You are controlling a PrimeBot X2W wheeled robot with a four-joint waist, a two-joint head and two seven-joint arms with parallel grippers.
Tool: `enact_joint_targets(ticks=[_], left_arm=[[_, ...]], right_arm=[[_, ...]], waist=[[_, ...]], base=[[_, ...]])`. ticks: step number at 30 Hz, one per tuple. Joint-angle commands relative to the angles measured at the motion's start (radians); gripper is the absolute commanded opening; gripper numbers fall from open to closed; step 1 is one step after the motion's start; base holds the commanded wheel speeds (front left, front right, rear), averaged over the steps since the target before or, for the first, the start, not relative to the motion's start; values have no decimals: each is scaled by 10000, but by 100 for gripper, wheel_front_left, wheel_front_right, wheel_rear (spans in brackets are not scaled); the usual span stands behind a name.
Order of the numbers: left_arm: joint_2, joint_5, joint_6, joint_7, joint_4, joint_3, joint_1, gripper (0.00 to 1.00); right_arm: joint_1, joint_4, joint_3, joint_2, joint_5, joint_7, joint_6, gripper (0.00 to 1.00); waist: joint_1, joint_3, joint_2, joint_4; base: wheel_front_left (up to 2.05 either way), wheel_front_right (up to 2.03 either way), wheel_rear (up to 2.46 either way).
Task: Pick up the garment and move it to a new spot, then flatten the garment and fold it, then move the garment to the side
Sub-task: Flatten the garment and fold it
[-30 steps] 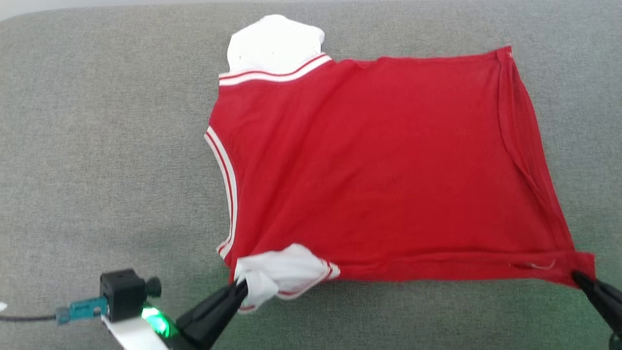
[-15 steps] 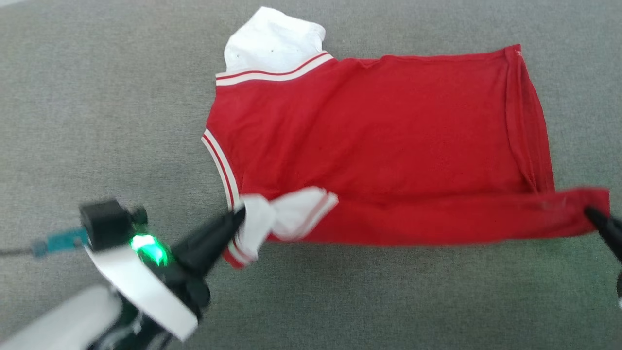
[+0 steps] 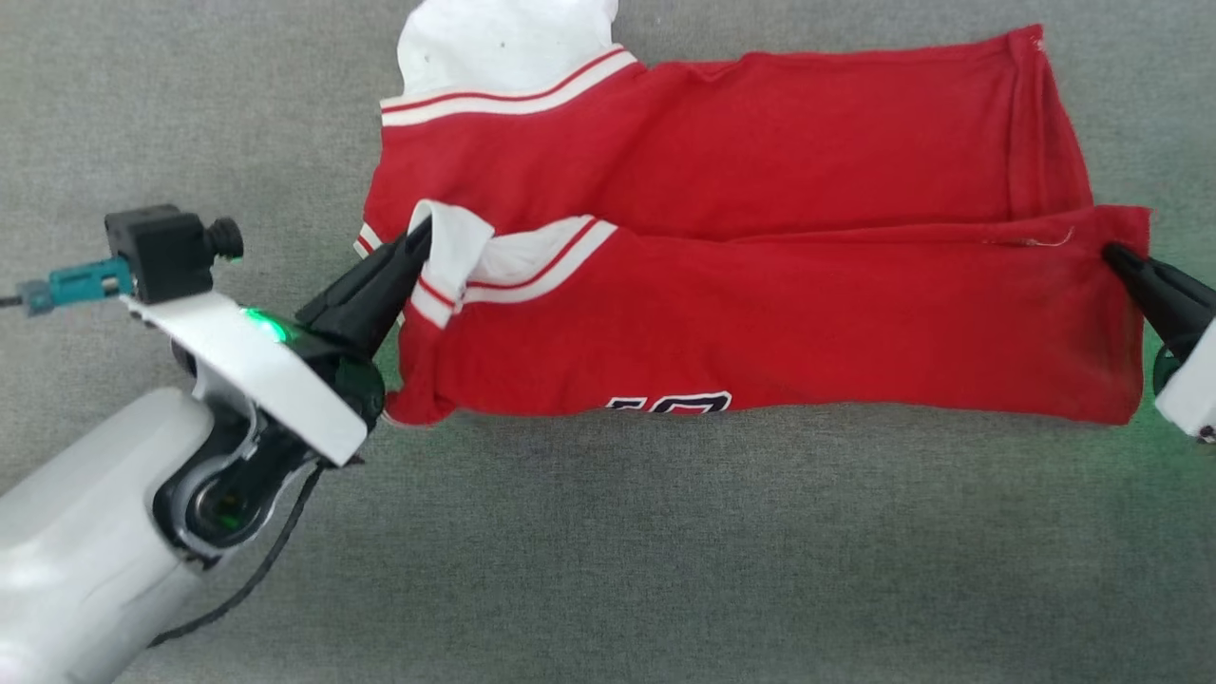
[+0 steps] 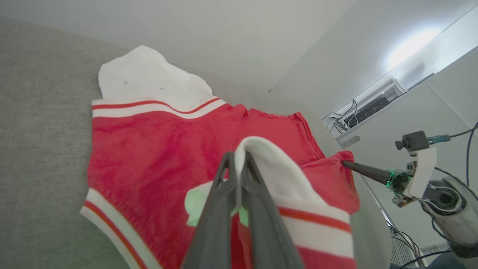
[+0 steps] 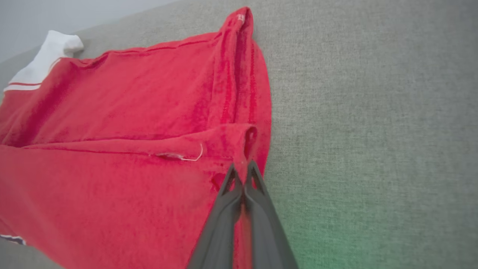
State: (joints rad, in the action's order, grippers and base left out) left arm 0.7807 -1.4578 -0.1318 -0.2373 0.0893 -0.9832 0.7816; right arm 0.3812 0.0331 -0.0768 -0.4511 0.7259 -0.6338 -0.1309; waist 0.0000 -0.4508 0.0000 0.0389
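Note:
The garment (image 3: 760, 171), a red T-shirt with white striped sleeves, lies back-up on the grey surface, its near edge lifted and drawn over the far half. My left gripper (image 3: 421, 233) is shut on the near white sleeve (image 4: 276, 164). My right gripper (image 3: 1113, 255) is shut on the near hem corner (image 5: 244, 149). The raised flap hangs between them and shows a strip of black-and-white lettering (image 3: 670, 404) at its lower fold. The far white sleeve (image 3: 494, 43) rests flat at the top.
Grey fabric surface (image 3: 665, 551) spreads on every side of the shirt. In the left wrist view, the surface's far edge, a pale wall and a shelf with cables (image 4: 366, 108) show beyond my right arm (image 4: 440, 194).
Both grippers have carried the near edge of the garment up and away from me, over the far half. The flap has turned over and its lettering has come into sight. The head camera has shifted.

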Motion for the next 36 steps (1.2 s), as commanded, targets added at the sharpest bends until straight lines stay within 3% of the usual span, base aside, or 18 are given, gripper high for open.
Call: enact_joint_targets(ticks=[1, 9, 10, 11, 12, 13, 24, 31, 36], left_arm=[[-56, -146, 24, 21, 128, -22, 182, 0], [-230, -239, 24, 149, 1362, -721, 757, 0], [-224, -208, 24, 124, 1449, -804, 793, 16], [-170, -88, 24, 87, 1529, -901, 853, 43], [-109, 45, 24, 51, 1581, -1004, 944, 89], [-75, 116, 24, 31, 1564, -1093, 1025, 100], [1510, 1288, 24, 323, 385, -2344, 2188, 100], [2183, 939, 26, 3644, -91, -2905, 1468, 100], [2011, 377, 122, 4670, 370, -2928, 1045, 100]], right_arm=[[86, 96, 58, 0, -16, 78, 5, 0], [606, 924, 872, -142, 54, 848, 5, 0], [658, 980, 968, -168, -4, 983, 5, 1], [685, 1057, 1035, -189, -34, 1108, 5, 41], [716, 1102, 1083, -190, -42, 1243, 5, 72], [742, 1132, 1092, -206, -66, 1405, 5, 100], [113, 587, 945, -414, -309, 2209, 5, 100], [-292, 244, 815, -238, -426, 2131, 5, 100], [-355, 83, 790, -173, -438, 2094, 5, 100]], waist=[[0, -106, 0, 26], [0, -329, 0, -171], [0, -291, 0, -193], [0, -234, 0, -205], [0, -165, 0, -210], [0, -78, 0, -207], [0, 1111, 0, -103], [0, 1466, 0, -114], [0, 1364, 0, -209]], base=[[0, 0, 0], [0, 0, 0], [0, 0, 0], [0, 0, 0], [0, 0, 0], [0, 0, 0], [0, 0, 0], [0, 0, 0], [0, 0, 0]])
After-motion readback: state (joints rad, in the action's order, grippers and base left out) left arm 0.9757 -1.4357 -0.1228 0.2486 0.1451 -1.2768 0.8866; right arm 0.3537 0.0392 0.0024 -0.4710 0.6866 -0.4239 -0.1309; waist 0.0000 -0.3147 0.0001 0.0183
